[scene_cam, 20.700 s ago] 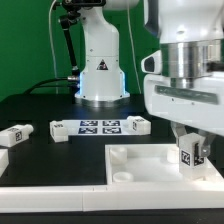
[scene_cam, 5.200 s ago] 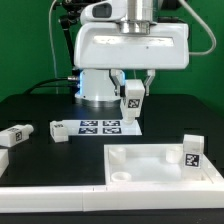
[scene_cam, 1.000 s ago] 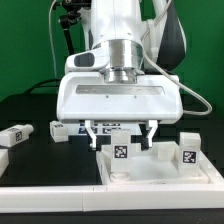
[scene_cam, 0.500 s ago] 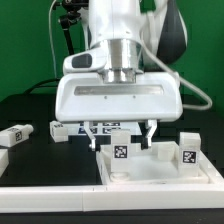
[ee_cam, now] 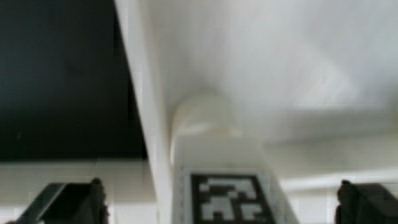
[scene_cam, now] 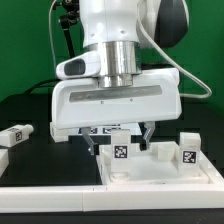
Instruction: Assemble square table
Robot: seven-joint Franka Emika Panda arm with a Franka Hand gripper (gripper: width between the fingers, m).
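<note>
Pictured with the gripper (scene_cam: 120, 146) spread wide and holding nothing, a finger either side of the upright leg post (scene_cam: 121, 153) standing in a corner of the square panel (scene_cam: 165, 172), directly beneath the wrist, long axis vertical. Hemmed only by a second post (scene_cam: 190, 148) at the exterior view's right. Straight up judged the clear way out, toward a loose leg (scene_cam: 14, 133) on the black table (scene_cam: 40, 155).

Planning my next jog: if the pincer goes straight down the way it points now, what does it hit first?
Probably the panel. The open pincer straddles the upright leg, so it should pass on either side of the leg and come down with its left finger on or outside the panel's left rim. Depth is unclear.
</note>
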